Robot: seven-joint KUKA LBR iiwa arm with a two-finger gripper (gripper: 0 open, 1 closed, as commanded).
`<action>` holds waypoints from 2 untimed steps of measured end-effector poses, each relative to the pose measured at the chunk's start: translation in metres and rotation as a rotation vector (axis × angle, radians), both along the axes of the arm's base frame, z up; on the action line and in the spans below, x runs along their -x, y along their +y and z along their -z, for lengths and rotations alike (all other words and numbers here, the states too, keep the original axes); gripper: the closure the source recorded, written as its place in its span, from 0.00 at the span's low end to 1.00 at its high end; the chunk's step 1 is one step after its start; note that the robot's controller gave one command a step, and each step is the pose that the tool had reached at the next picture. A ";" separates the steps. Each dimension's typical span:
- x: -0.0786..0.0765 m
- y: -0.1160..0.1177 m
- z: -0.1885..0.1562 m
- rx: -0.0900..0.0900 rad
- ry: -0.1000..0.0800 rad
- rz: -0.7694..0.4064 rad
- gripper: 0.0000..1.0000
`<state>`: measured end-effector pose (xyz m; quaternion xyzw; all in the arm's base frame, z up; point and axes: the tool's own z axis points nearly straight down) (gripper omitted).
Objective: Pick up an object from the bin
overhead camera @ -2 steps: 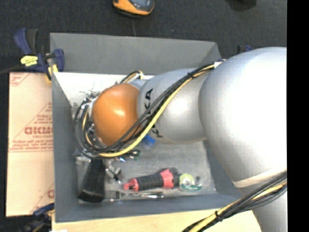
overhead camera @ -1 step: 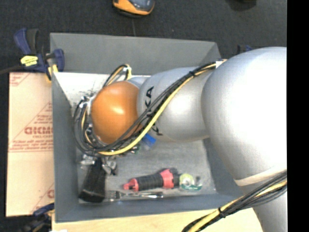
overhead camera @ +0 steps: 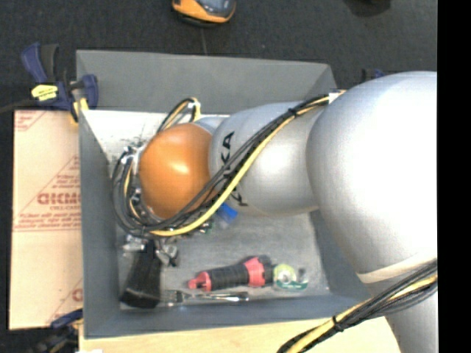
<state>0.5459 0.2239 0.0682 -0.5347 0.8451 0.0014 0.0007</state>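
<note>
Gripper (overhead camera: 143, 279) sits low in the near-left corner of the bin (overhead camera: 206, 79), below the arm's orange cover (overhead camera: 173, 169). I cannot tell from this angle whether it is wide, narrow or holding anything; the cover and cabling mask much of it.

Nearest item: a red tool (overhead camera: 229, 276) with a dark ribbed middle, lying flat along the near wall, just to the right of the gripper and apart from it. A thin metal rod (overhead camera: 221, 296) lies just beside it on the wall side. A clear greenish piece (overhead camera: 288, 276) is at its far end. A blue scrap (overhead camera: 229, 213) shows at the edge of the arm.

Assessment: the red tool looks stiff and light. I judge the ribbed middle the best hold, taken across its width. The rod alongside may be caught too.
</note>
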 end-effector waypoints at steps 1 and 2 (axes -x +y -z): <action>0.002 -0.001 -0.039 0.004 0.006 0.002 1.00; 0.002 -0.002 -0.067 0.004 0.007 0.005 1.00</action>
